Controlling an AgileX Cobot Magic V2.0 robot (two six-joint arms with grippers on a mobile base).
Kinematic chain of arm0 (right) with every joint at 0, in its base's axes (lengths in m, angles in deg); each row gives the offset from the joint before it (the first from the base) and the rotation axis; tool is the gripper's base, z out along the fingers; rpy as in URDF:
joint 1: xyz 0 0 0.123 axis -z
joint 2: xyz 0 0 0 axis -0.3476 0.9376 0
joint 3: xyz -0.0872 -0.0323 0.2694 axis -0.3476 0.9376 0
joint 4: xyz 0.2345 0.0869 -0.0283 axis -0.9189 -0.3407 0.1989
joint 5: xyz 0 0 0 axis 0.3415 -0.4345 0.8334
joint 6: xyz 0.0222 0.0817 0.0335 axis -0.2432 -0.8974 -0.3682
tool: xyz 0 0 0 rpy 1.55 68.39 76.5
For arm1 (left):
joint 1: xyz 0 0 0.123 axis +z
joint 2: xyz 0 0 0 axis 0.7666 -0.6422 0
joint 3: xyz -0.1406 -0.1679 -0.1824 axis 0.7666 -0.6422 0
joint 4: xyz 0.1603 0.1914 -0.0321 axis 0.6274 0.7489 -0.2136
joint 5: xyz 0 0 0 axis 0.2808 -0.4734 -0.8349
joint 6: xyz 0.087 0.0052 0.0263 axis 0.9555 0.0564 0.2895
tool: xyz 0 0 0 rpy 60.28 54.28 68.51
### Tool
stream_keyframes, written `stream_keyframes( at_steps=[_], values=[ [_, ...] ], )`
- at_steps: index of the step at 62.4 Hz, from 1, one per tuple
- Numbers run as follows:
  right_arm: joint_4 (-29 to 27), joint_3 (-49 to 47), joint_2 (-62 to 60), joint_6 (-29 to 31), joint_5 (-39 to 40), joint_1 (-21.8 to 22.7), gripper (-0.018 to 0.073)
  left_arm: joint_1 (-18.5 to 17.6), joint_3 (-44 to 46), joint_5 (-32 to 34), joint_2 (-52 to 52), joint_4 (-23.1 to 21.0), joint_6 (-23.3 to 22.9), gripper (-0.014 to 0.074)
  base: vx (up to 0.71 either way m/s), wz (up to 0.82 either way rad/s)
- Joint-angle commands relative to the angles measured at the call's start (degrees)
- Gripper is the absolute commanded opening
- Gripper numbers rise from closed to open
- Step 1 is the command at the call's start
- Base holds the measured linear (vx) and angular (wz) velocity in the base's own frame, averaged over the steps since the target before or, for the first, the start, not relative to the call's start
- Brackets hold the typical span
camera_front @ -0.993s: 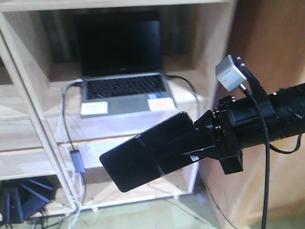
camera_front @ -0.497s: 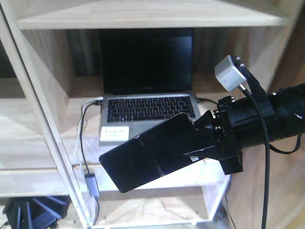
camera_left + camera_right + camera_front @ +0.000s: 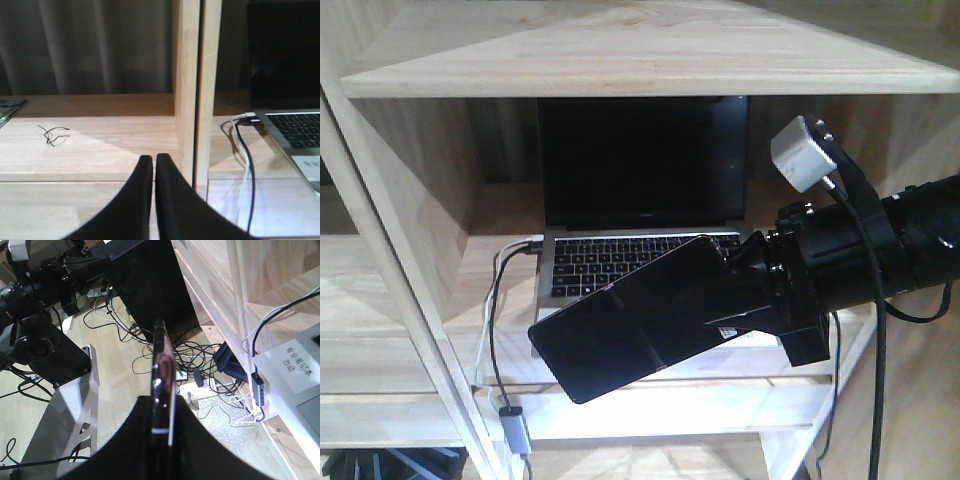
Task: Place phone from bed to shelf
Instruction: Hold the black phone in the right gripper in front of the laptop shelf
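The phone (image 3: 610,335), a glossy black slab, hangs tilted in the air in front of the shelf (image 3: 620,50), with my right gripper (image 3: 670,325) shut on one end of it. Seen edge-on in the right wrist view, the phone (image 3: 162,360) shows its pinkish rim clamped in the right gripper (image 3: 162,400), above the floor beside the shelf (image 3: 260,280). My left gripper (image 3: 154,159) is shut with nothing in it, low before a pale shelf upright (image 3: 187,75). The bed is out of view.
An open grey laptop (image 3: 640,160) fills the compartment behind the phone, with its corner (image 3: 290,125) and cables (image 3: 245,165) at the right of the left wrist view. A USB hub (image 3: 515,430) dangles below. Tangled cables (image 3: 200,355) and dark equipment (image 3: 40,315) cover the floor.
The shelf and laptop have grown larger and shifted right and down in view, and the upper plank reaches lower. The phone stays held the same way in the right gripper.
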Motion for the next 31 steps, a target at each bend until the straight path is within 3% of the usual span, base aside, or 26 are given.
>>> stream_keyframes(
  at_steps=[1, 31],
  values=[
    [-4.7, -1.5, -1.8, 0.7, -3.7, 0.1, -0.0002, 0.0, -0.4, 4.0, 0.5, -0.5, 0.0, 0.0001, 0.12, 0.05],
    [-4.7, -1.5, -1.8, 0.7, -3.7, 0.1, -0.0002, 0.0, -0.4, 4.0, 0.5, -0.5, 0.0, 0.0001, 0.07, 0.04]
  ],
)
